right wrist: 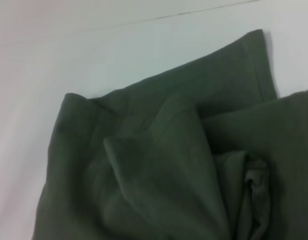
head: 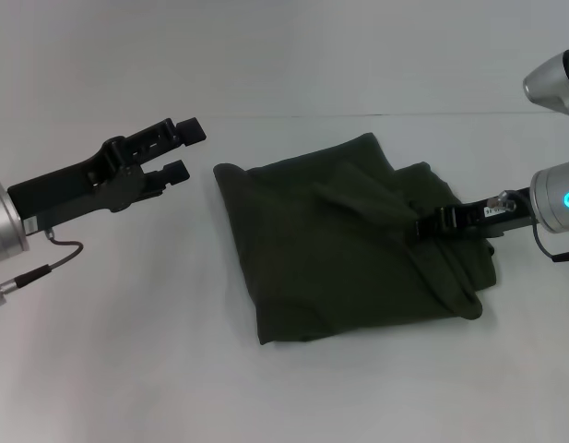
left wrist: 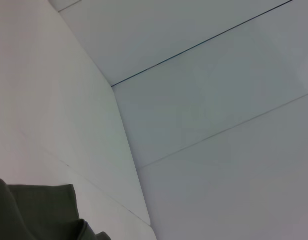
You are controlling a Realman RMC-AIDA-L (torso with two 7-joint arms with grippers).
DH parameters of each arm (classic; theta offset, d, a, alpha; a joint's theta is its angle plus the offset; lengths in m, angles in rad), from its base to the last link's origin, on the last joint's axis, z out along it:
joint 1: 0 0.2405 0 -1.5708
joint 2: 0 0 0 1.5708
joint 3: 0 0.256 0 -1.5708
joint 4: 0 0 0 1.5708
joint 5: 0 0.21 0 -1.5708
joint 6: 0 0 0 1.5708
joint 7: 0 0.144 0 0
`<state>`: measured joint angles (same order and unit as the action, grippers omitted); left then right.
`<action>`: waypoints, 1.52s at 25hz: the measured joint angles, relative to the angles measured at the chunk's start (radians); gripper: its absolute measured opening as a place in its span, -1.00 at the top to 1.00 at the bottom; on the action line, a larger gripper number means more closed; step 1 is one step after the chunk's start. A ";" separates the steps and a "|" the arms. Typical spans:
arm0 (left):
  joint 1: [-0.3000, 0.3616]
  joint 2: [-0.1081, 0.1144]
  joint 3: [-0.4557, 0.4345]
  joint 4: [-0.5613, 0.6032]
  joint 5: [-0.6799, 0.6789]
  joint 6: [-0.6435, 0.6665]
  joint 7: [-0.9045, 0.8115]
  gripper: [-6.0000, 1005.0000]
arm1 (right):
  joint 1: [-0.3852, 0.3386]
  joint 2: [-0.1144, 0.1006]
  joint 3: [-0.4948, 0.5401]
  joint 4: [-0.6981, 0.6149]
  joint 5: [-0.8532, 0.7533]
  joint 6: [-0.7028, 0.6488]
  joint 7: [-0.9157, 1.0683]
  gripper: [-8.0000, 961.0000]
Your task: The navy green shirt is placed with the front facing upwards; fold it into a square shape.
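The navy green shirt (head: 330, 263) lies on the white table as a rough folded rectangle, with loose creased layers along its right side. No print shows. My right gripper (head: 422, 226) reaches in from the right, low over that side, closing on a bunch of the fabric, and folds run toward its tip. The right wrist view shows the shirt (right wrist: 144, 175) close up, with a puckered bunch low at the right. My left gripper (head: 184, 149) hovers open just left of the shirt's far left corner, holding nothing. A corner of the shirt (left wrist: 39, 210) shows in the left wrist view.
White table (head: 127, 351) stretches around the shirt on all sides. Its far edge meets a pale wall (head: 284, 55) behind. A cable hangs from the left arm (head: 44, 263) near the left border.
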<state>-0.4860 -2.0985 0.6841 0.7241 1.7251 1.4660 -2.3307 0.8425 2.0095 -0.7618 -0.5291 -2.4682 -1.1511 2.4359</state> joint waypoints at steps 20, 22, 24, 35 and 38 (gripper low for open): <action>0.000 0.002 -0.002 0.002 -0.004 -0.007 0.002 -0.89 | 0.027 -0.006 0.010 -0.169 0.049 -0.076 0.019 0.86; 0.000 0.004 -0.004 0.003 -0.005 -0.007 0.002 -0.89 | 0.036 -0.006 0.004 -0.216 0.049 -0.093 0.040 0.86; 0.000 0.005 -0.009 0.004 -0.007 -0.007 0.002 -0.89 | 0.042 -0.007 -0.002 -0.237 0.045 -0.098 0.050 0.86; -0.001 0.006 -0.040 -0.001 -0.007 -0.007 0.012 -0.89 | 0.037 -0.020 -0.070 -0.151 0.039 0.000 0.058 0.86; -0.002 0.006 -0.041 -0.002 -0.007 -0.007 0.012 -0.89 | 0.036 -0.024 -0.073 -0.145 0.017 0.001 0.079 0.86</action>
<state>-0.4875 -2.0923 0.6431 0.7224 1.7179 1.4586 -2.3183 0.8785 1.9853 -0.8352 -0.6744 -2.4508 -1.1504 2.5151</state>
